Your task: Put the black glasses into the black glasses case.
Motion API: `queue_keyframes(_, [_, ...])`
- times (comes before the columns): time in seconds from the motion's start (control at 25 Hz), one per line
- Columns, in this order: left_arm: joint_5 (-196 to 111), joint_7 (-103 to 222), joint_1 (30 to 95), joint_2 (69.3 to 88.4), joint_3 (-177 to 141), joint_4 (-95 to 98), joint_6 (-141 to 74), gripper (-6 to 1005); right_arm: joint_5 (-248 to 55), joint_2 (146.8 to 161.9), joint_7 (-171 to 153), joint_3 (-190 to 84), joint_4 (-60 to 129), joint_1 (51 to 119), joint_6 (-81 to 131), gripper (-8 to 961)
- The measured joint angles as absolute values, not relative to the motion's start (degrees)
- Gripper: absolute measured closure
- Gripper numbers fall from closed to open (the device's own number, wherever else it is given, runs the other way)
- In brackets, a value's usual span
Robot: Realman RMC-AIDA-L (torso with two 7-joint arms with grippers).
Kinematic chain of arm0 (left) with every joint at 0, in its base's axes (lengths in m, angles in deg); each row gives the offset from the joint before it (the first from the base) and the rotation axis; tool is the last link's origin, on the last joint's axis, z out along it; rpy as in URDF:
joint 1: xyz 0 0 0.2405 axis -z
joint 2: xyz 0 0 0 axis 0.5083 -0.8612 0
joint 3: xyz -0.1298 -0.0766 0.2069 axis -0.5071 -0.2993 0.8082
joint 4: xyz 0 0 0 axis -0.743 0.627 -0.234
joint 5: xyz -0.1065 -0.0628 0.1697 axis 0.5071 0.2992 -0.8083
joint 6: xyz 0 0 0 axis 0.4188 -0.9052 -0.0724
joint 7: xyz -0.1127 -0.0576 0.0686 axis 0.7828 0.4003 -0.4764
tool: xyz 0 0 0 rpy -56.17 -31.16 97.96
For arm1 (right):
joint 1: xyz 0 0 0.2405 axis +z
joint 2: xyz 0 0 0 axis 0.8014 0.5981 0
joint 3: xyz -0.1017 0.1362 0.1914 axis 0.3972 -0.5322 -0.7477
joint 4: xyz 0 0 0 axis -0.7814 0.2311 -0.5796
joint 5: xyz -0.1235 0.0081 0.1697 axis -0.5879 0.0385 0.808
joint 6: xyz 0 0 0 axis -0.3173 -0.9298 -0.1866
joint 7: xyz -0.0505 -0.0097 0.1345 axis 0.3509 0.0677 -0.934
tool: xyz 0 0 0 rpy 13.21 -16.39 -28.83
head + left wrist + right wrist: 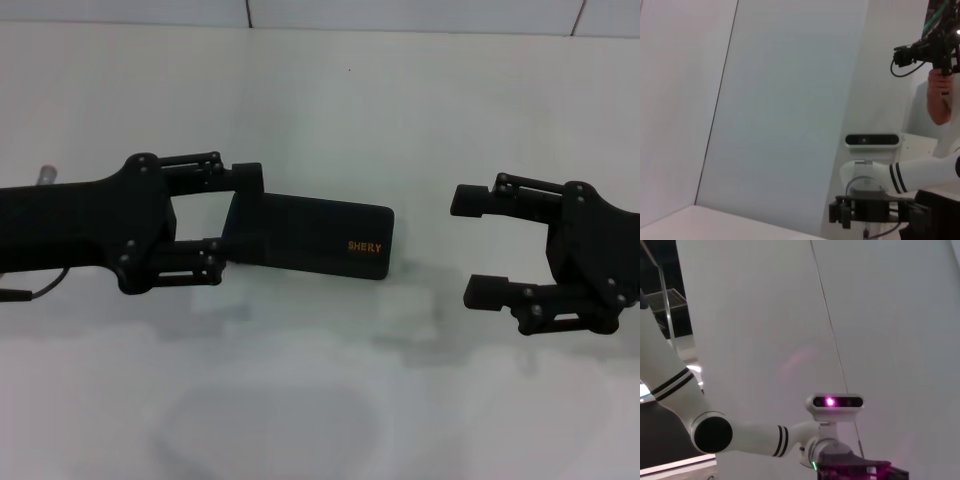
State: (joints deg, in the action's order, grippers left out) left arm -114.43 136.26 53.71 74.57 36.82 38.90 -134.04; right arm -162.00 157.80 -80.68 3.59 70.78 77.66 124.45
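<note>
Lying closed on white worktop (320,110), black glasses case (320,235); left end effector (238,225) open, fingers straddling its left end. Right end effector (475,245) open, apart. Glasses unseen.

I can read just one marking: orange "SHERY" lettering on the lid of the black glasses case (310,236), toward its 3 o'clock end on my head view.

The head view looks forward and down onto the worktop (320,400) at close range. Both wrist views face outward across the scene toward the white walls; each shows the opposite arm, which the head view also covers.
</note>
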Motion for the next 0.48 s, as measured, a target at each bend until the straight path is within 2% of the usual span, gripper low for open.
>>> queue_keyframes(0.24, [-116.2, 135.6, 53.5, 74.34, 36.8, 39.2, -134.3, 289, -161.9, 157.79, -80.0, 5.5, 70.5, 77.6, 123.7, 122])
queue_keyframes(0.48, [-116.3, 135.3, 53.2, 74.20, 36.7, 39.3, -134.6, 269, -161.9, 157.83, -79.5, 6.0, 70.2, 77.3, 122.4, 89])
